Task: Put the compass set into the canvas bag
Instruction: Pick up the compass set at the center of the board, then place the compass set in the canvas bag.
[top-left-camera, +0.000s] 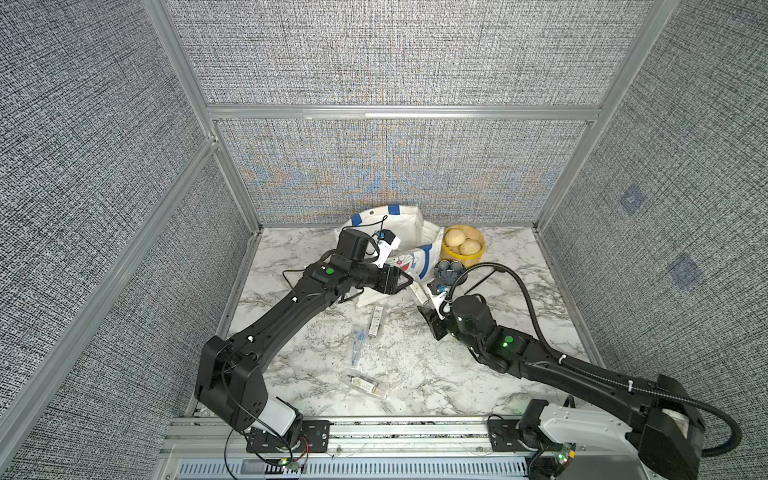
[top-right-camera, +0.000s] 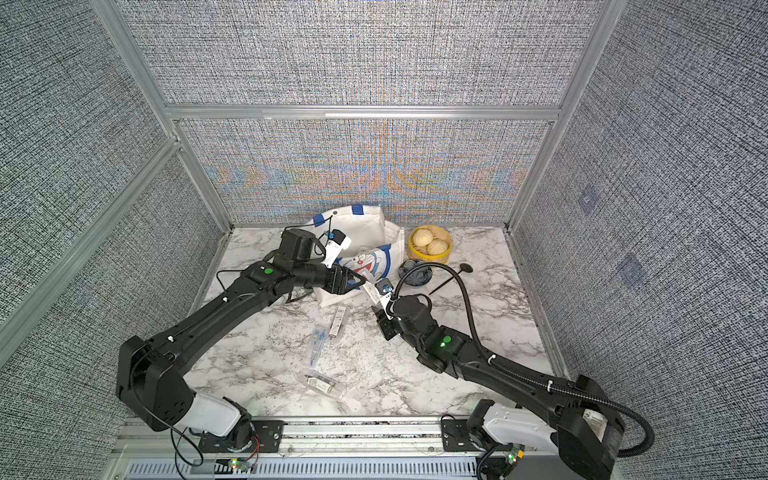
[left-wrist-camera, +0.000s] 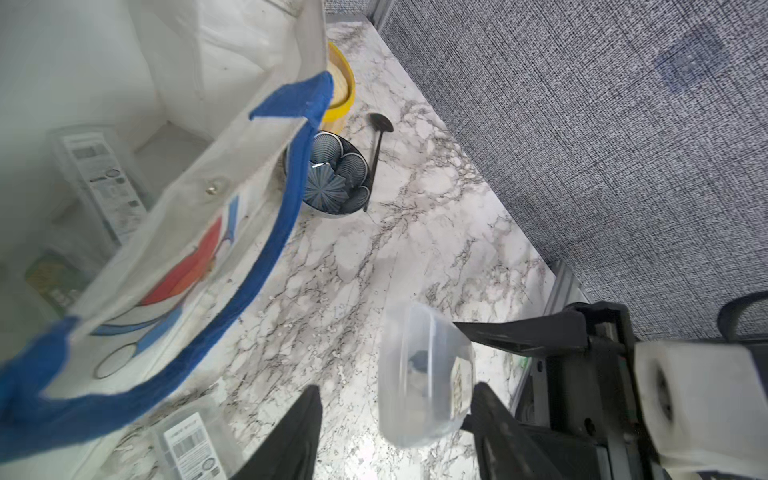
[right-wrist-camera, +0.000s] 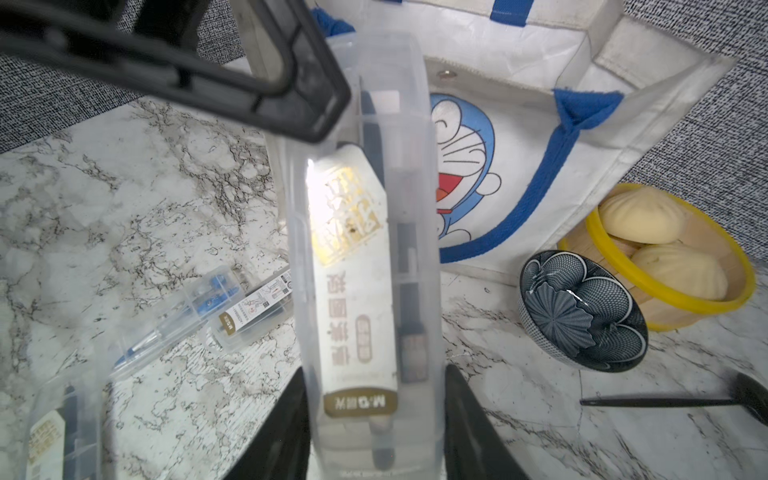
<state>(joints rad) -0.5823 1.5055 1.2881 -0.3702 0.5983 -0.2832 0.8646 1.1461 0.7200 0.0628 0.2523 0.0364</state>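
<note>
— How are the tools found?
— The right tool (right-wrist-camera: 376, 395) is closed on the lower end of the compass set (right-wrist-camera: 365, 249), a clear case held tilted above the counter (top-left-camera: 415, 365). The left tool (left-wrist-camera: 395, 388) is seen with jaws apart around the upper end.
— Which step is judged?
— The carry to the canvas bag (top-left-camera: 409, 226), which stands just beside, at the far edge. Next, the case must be lifted over the rim and released inside.
</note>
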